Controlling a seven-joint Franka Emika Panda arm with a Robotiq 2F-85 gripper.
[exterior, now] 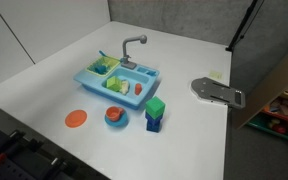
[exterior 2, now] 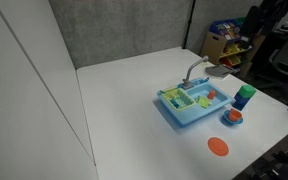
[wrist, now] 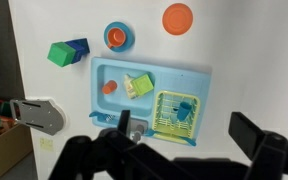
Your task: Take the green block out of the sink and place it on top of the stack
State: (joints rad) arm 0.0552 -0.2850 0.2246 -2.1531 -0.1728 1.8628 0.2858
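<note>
The light blue sink [wrist: 100, 72] lies below me in the wrist view, and it shows in both exterior views [exterior: 87, 77] [exterior 2: 174, 113]. The yellow-green block [wrist: 138, 85] lies in its open compartment [exterior: 116, 85], beside a small orange piece [wrist: 109, 88]. The stack [wrist: 67, 52] [exterior 2: 244, 96], a darker green cube [exterior: 155, 112] over a blue cube, stands on the table next to the sink. My gripper [wrist: 184, 128] is open and empty, high above the sink's rack side. It shows in exterior view 2 only.
A yellow-green drying rack with a blue cup [wrist: 180, 110] fills the sink's other compartment. An orange cup on a blue saucer [wrist: 117, 37] and a flat orange disc [wrist: 178, 18] lie on the white table. A grey metal plate [exterior: 216, 91] lies near the table edge.
</note>
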